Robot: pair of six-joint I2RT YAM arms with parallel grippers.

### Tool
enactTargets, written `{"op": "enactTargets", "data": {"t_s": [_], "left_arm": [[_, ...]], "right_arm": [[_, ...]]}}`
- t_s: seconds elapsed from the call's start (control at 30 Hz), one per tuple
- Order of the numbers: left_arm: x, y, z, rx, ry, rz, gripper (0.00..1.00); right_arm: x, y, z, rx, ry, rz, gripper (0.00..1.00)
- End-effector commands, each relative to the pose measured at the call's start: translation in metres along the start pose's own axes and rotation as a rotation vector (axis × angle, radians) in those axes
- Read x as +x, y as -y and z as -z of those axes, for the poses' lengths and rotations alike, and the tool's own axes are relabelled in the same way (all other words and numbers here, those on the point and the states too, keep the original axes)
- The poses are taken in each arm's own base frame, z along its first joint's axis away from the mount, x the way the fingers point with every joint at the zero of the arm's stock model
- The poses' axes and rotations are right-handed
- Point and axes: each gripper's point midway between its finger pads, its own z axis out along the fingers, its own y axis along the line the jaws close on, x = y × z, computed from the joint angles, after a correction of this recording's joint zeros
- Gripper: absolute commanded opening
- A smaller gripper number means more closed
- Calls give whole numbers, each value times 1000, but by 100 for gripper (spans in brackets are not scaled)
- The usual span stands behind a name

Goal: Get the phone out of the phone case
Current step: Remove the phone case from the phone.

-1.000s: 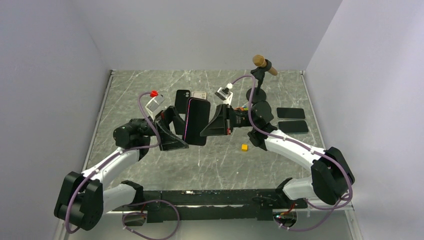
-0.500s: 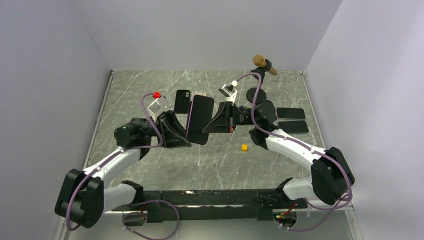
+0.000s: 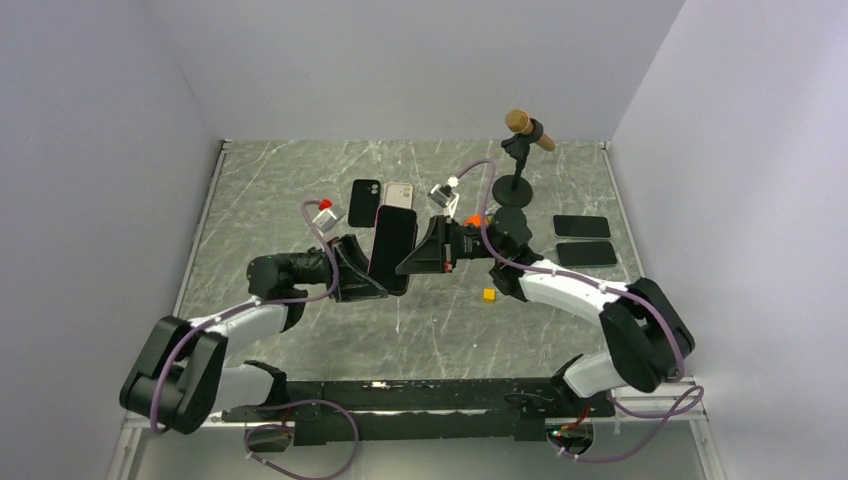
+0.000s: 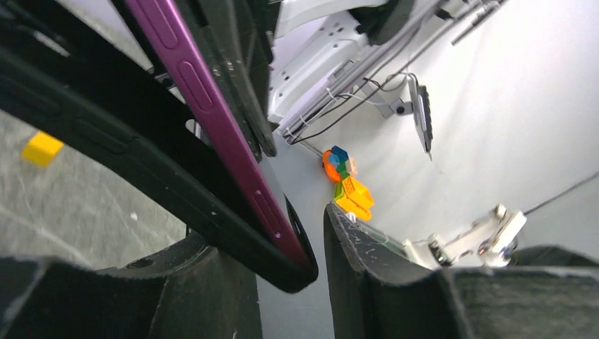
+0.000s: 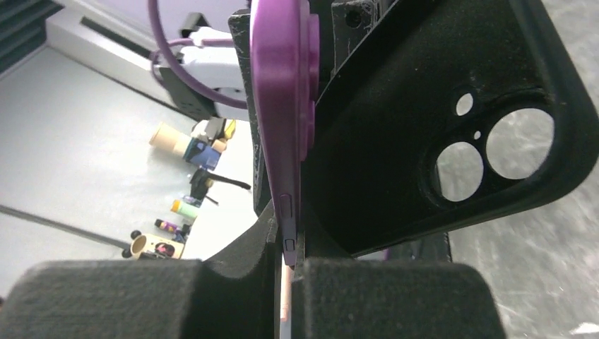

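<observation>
Phone (image 3: pixel 392 245), partly out of phone case (image 5: pixel 438 141)
Your right tool (image 5: pixel 286 247) pinches the phone edge; your left tool (image 4: pixel 279 247) stands spread around the phone case

Looked down from high above and behind the arm bases (image 3: pixel 250 385), taking in the whole worktop (image 3: pixel 260 180) to its far edge. Rode close on the left wrist, peering out between its own fingers (image 4: pixel 381 282) toward the right arm (image 4: pixel 318 49). Rode as close on the right wrist, facing back leftward. Shared the purple phone (image 3: pixel 392 240) and black case (image 5: pixel 424 141) across all three.
</observation>
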Motion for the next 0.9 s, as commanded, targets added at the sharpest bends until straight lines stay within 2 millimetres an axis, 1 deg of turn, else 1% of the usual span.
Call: {"op": "enactTargets", "data": {"t_s": [0.0, 0.1, 0.13, 0.23, 0.33, 0.47, 0.53, 0.63, 0.8, 0.87], "left_arm": [[-2, -25, 2, -38, 124, -48, 45], [7, -51, 8, -119, 178, 25, 44], [14, -65, 12, -168, 194, 56, 45], [33, -91, 21, -260, 207, 131, 48], [48, -109, 28, -315, 215, 196, 56], [65, -129, 37, -373, 262, 300, 60], [77, -143, 42, -411, 269, 380, 62], [89, -158, 48, -467, 277, 423, 64], [88, -170, 52, -509, 305, 424, 67], [89, -176, 53, -525, 314, 445, 68]], "right_arm": [[14, 54, -2, 100, 23, -37, 0], [27, 81, 1, 131, 26, -94, 0], [31, 91, 3, 144, 28, -114, 0], [43, 112, 6, 171, 37, -167, 0], [55, 131, 11, 206, 44, -214, 0], [68, 154, 17, 278, 55, -276, 0], [71, 161, 23, 321, 61, -288, 0], [74, 163, 30, 385, 61, -280, 0], [67, 156, 41, 499, 59, -227, 0], [62, 157, 48, 581, 59, -184, 0]]}}
